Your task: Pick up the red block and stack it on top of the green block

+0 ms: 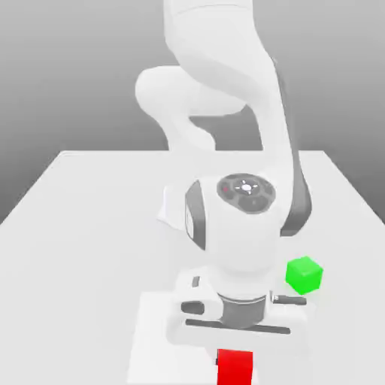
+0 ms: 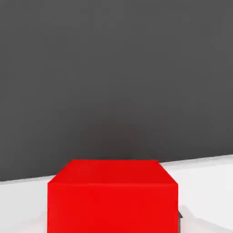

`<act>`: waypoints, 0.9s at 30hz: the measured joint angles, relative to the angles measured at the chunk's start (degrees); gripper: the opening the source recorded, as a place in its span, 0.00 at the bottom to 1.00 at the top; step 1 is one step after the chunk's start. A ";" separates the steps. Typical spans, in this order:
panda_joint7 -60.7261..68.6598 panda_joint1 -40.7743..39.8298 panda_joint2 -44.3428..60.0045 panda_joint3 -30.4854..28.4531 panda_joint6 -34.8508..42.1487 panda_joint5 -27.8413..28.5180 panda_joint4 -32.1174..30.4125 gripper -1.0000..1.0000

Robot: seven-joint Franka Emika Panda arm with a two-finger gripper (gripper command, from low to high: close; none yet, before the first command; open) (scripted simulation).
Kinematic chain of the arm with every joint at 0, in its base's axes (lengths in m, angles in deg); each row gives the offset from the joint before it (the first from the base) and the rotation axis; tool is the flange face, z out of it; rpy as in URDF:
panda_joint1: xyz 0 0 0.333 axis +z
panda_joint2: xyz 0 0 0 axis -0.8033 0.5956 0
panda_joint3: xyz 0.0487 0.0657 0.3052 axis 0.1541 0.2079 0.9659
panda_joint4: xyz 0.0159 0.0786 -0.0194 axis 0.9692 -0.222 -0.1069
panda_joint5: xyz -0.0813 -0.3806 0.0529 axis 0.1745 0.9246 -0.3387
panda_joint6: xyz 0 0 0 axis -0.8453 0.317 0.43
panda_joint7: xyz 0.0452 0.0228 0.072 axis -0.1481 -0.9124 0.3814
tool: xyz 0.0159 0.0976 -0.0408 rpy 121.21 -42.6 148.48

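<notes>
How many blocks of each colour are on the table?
red block: 1
green block: 1
Total: 2 blocks

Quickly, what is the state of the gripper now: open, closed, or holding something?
Gripper: closed on the red block, low over the table.
</notes>
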 joint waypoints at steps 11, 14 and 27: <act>15.45 5.75 -18.23 9.72 6.86 -4.68 -11.46 0.00; 22.81 10.36 -22.89 12.04 6.84 -7.52 -15.98 0.00; 36.61 19.98 -23.35 14.60 -3.87 -7.79 -26.99 0.00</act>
